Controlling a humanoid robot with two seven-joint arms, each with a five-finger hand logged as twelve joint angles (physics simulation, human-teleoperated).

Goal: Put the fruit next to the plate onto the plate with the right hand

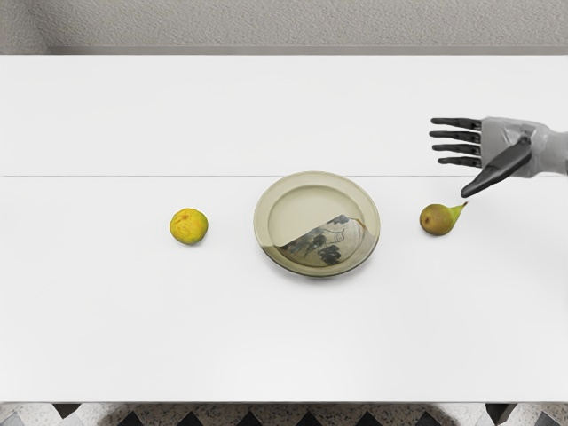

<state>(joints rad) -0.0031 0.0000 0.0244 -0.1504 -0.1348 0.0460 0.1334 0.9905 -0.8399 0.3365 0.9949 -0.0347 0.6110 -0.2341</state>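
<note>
Sitting bare, the plate [317, 224] has a pear [439, 218] just beside it.

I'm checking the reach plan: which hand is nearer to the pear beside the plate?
Right. The right hand hovers open just beyond the pear, to its right, not touching it. The left hand is out of view.

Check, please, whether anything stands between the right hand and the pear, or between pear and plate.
Nothing visible does: the right hand is open beside the pear, and bare table separates pear from plate.
</note>
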